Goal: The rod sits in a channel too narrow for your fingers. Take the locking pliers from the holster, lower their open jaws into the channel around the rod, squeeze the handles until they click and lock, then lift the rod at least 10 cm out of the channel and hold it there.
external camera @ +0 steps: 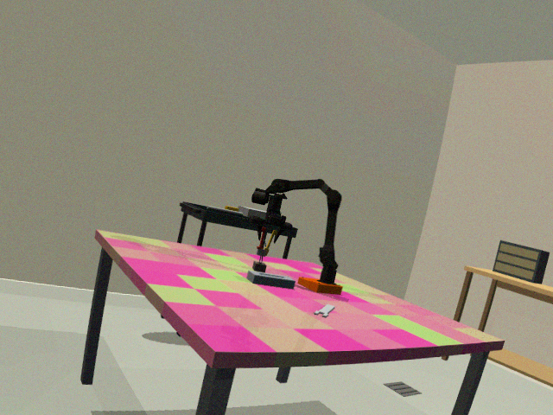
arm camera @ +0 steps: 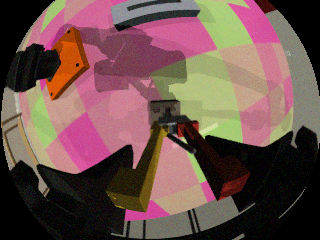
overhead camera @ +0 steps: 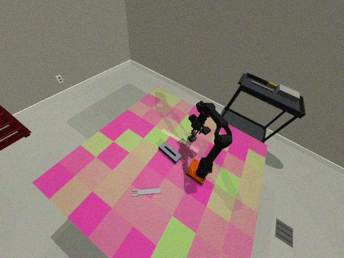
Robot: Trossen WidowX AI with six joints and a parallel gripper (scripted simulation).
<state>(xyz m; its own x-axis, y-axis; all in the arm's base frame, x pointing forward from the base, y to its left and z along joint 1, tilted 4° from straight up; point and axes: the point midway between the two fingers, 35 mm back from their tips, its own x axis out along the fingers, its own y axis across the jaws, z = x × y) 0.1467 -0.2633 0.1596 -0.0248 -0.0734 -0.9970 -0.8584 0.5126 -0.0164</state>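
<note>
Gripping pliers [overhead camera: 192, 131] [external camera: 262, 239] [arm camera: 149, 167], seemingly, hand [overhead camera: 196, 129] [external camera: 267, 239] [arm camera: 170, 146] off to the side of holster [overhead camera: 191, 138] [external camera: 258, 266] [arm camera: 156, 112]
</note>
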